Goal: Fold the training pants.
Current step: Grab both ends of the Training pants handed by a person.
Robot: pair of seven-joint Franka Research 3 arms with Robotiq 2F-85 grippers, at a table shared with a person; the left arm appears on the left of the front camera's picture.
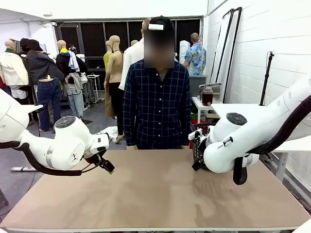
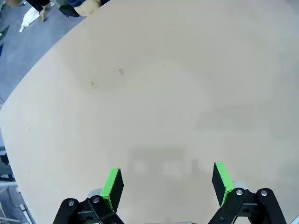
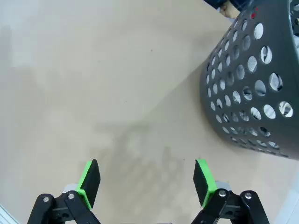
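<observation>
Tan table [image 1: 155,194] in front view; person [image 1: 156,104] in dark check shirt stands at far edge. My L gripper [image 1: 108,167] hangs just above table, left side. L wrist view: my jaws wide, nothing btwn them, bare table below. R wrist view: my R gripper [image 3: 146,184] wide, empty, over table; grey holed basket [image 3: 252,88] stands near. Where pants are, I can't tell.

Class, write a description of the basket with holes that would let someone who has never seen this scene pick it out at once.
Start at the wide tan table between the robot and the person. Move to its right side, where the basket stands on the tabletop just beyond the open right gripper. It is dark grey and round-walled, and the rows of round holes in its wall set it apart from the smooth white arms nearby.
</observation>
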